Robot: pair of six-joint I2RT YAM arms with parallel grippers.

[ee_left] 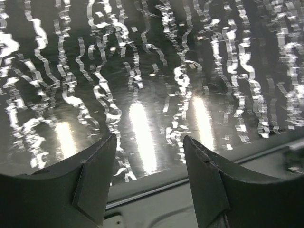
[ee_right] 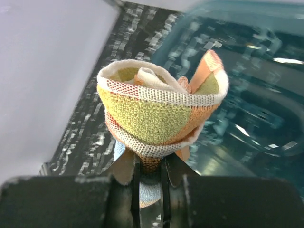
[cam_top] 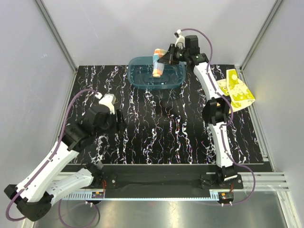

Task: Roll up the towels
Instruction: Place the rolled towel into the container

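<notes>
The teal tub [cam_top: 142,76] stands at the far middle of the black, white-veined tabletop [cam_top: 156,137]; the rolled towel [cam_top: 158,64], light blue and yellow with orange bands and patches, hangs over its inside, and its lower orange end falls within the tub's rim in the top view; whether that end touches the tub's floor I cannot tell; the right gripper [cam_top: 166,58] is clamped on this roll, its fingers [ee_right: 135,175] pinching the cloth [ee_right: 161,114]; the roll's long axis stands steeply, a little tilted, and its spiral end faces the wrist camera; the yellow towel [cam_top: 236,89] lies unrolled and partly folded at the right edge of the tabletop, well apart from the tub; the left gripper [cam_top: 118,118] hangs over bare tabletop at the left, fingers apart with nothing between them [ee_left: 149,156]
</notes>
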